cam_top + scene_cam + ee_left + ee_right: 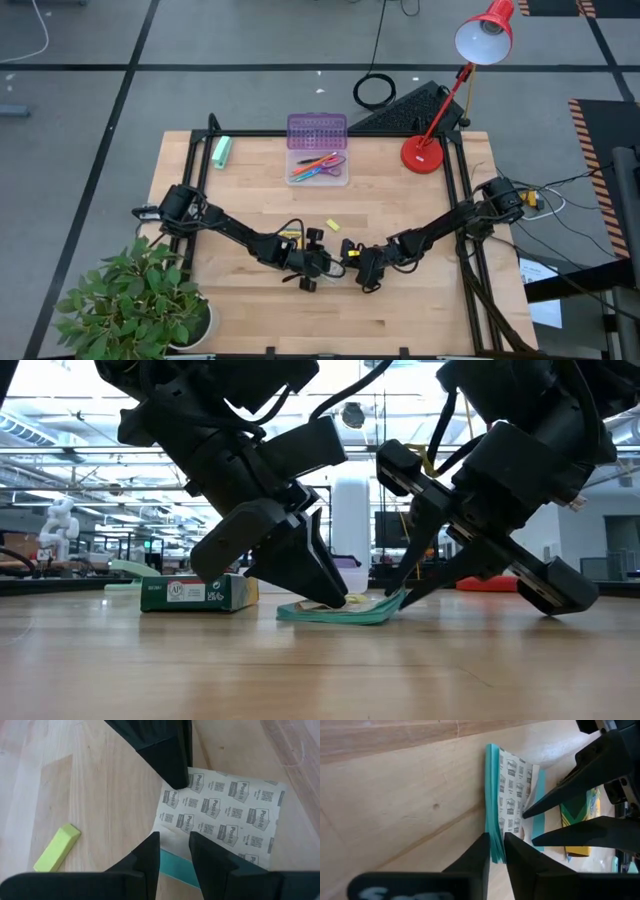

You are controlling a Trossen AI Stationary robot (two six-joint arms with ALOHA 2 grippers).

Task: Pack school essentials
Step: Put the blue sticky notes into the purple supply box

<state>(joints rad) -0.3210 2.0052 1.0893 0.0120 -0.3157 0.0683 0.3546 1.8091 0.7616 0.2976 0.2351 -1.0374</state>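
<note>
Both grippers on teal sticky-note pad [340,612], mid-bench. Left gripper [172,812] jaws apart over its backing sheet. Right gripper [493,847] jaws pinching pad edge.

A pale wooden counter [400,310] with a black frame along its edges. At its far edge, near the middle, lies a clear box [318,167] holding coloured pens, its purple lid [317,130] open behind it. A mint-green stapler [221,152] lies at the far left, and a red lamp [423,153] stands at the far right. Near the centre lie a small yellow piece [333,225], a green-and-yellow crayon box [197,592] and a teal sticky-note pad [502,820] with printed backing paper. A potted plant [135,300] overlaps the near left corner
</note>
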